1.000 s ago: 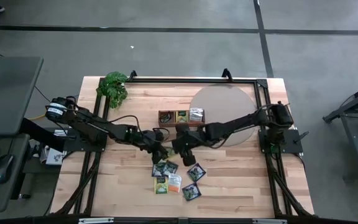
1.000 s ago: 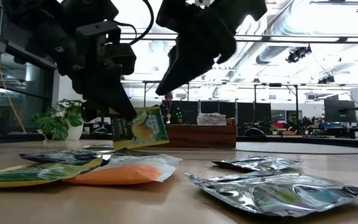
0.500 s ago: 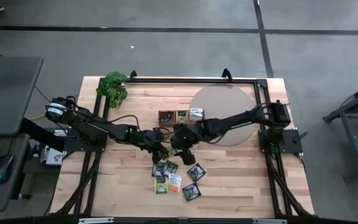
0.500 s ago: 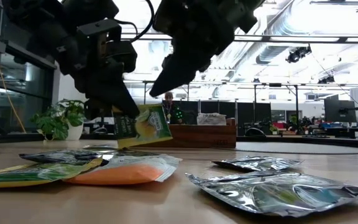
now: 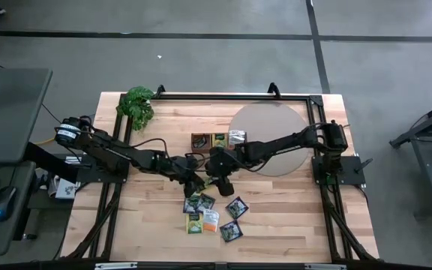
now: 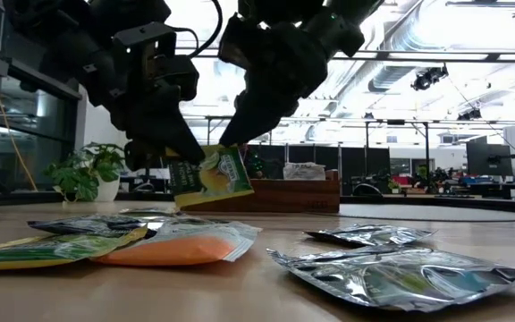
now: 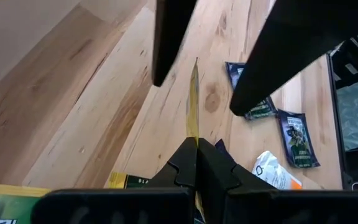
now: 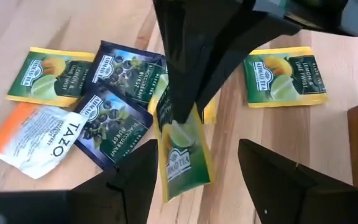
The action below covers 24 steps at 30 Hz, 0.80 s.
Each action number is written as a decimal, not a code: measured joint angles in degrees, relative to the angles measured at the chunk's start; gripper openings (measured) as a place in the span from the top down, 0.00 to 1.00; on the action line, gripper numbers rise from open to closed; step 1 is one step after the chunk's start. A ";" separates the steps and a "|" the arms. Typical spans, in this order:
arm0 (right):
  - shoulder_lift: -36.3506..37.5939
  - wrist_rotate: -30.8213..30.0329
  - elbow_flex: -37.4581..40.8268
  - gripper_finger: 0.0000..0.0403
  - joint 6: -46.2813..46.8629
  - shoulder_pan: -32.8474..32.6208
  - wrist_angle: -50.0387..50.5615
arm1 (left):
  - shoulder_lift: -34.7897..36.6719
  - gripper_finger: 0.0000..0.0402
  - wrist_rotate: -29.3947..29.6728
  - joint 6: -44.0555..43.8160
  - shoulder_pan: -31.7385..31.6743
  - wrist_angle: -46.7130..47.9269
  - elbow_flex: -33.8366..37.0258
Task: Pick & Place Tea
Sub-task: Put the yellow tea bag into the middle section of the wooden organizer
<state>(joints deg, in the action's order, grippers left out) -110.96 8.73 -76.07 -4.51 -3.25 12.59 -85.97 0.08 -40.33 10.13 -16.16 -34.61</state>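
Note:
My left gripper (image 6: 179,154) is shut on a yellow-green tea sachet (image 6: 211,177), which it holds above the table near the middle. My right gripper (image 8: 197,155) is open. Its two fingers (image 7: 166,43) stand on either side of that sachet (image 8: 183,152) with a gap on each side. Several more tea sachets (image 5: 212,216) lie flat on the table nearer the front edge: dark blue, yellow-green, orange-white and silver. The wooden tray (image 5: 194,140) stands behind the grippers with sachets in it. My left gripper pinches the sachet's upper end (image 8: 174,121) between its two fingers. The fingers slant down from the table's left. In the left wrist view the sachet shows edge-on (image 7: 193,112) beyond the fingertips. It hangs below them, slightly tilted and clear of the table.
A leafy plant (image 5: 137,106) stands at the far left corner. A grey round disc (image 5: 270,129) lies at the far right under my right arm. A black frame (image 5: 313,105) runs along the table's edges. The near left and near right of the table are bare wood.
My right gripper has moved toward the table's left and slightly down, and has rolled. Its open fingers now stand around the sachet held by my left gripper. The sachet has tipped a little in the hold.

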 joint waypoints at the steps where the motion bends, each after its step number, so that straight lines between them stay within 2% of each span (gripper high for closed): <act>1: 0.00 0.48 0.00 0.46 0.03 0.00 0.01 | 0.00 1.00 -0.02 0.13 -0.01 -0.32 0.00; 4: 0.00 2.14 0.00 0.46 0.81 0.00 -0.01 | 0.00 1.00 -0.02 0.50 0.00 -0.55 0.00; 13: 0.00 1.90 0.00 0.49 1.07 -0.04 1.10 | 0.00 1.00 0.31 1.11 -0.02 -1.22 0.00; 24: -0.02 1.08 0.00 0.69 1.09 -0.05 1.54 | 0.00 1.00 0.46 1.11 0.00 -3.74 0.00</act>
<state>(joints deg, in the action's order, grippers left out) -110.98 9.81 -76.07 -3.42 -3.30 14.13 -85.97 0.54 -39.22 10.13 -19.90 -34.61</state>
